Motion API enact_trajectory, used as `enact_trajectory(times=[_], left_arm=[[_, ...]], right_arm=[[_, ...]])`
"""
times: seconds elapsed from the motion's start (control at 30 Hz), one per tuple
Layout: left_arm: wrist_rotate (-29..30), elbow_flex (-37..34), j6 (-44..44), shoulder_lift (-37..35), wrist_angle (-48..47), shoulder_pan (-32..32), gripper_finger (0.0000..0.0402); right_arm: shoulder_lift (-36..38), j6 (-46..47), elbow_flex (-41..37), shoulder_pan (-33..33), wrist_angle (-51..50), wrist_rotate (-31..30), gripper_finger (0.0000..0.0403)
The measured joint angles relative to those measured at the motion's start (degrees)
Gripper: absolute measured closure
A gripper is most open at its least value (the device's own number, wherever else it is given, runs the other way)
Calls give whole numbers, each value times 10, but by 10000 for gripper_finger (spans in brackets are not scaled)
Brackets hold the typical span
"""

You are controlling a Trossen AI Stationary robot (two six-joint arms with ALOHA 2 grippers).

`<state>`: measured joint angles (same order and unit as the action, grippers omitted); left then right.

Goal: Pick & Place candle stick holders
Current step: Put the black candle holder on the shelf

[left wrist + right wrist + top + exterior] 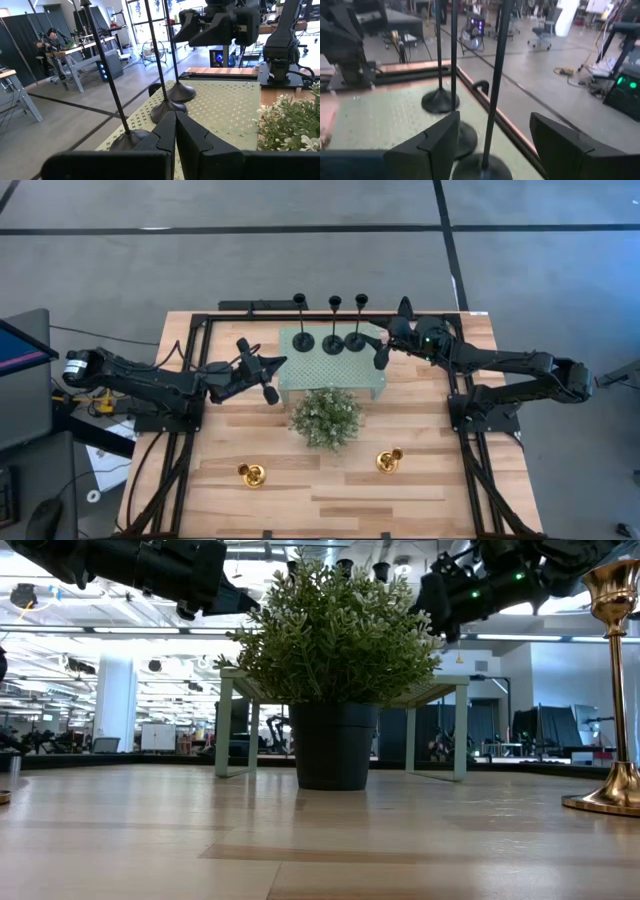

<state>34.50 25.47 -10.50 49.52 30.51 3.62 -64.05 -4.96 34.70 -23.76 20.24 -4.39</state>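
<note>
Pale-green perforated shelf (300, 375), a small raised stand on legs, sits at the far middle of the wooden table (330, 490). On its top stand three black candle stick holders in a row: left black holder (303, 341), middle black holder (333, 344), right black holder (356, 339), each upright on a round disc base with a thin stem. Bases close together; whether they touch cannot be told

Potted plant (326, 417), bushy green in a dark pot, stands just in front of the shelf, between it and the near table edge. In the low view it blocks most of the shelf top and hides the black holders' bases

Two gold holders on the bare table nearer the front edge, well apart: left gold holder (252, 475) and right gold holder (389, 462), one either side of the plant. Right one upright in the low view; left one barely visible there

Right gripper (382, 352) hovers at the right end of the shelf beside the right black holder, fingers partly open. Right wrist view shows the stem standing between the fingers, neither finger touching it; nothing held

Left gripper (268, 391) sits by the shelf's left edge, fingers pressed together, empty, pointed toward the row of black stems

Black frame rails (190, 380) border the table
</note>
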Motion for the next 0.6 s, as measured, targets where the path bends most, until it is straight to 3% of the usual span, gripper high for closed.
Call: enact_trajectory(times=[0.3,0.6], left_arm=[[0,0,0,0,0,0,390],[0,0,0,0,0,0,390]], right_arm=[[-47,-1,2,-1,51,0,220],[-98,-2,25,-12,81,-2,243]])
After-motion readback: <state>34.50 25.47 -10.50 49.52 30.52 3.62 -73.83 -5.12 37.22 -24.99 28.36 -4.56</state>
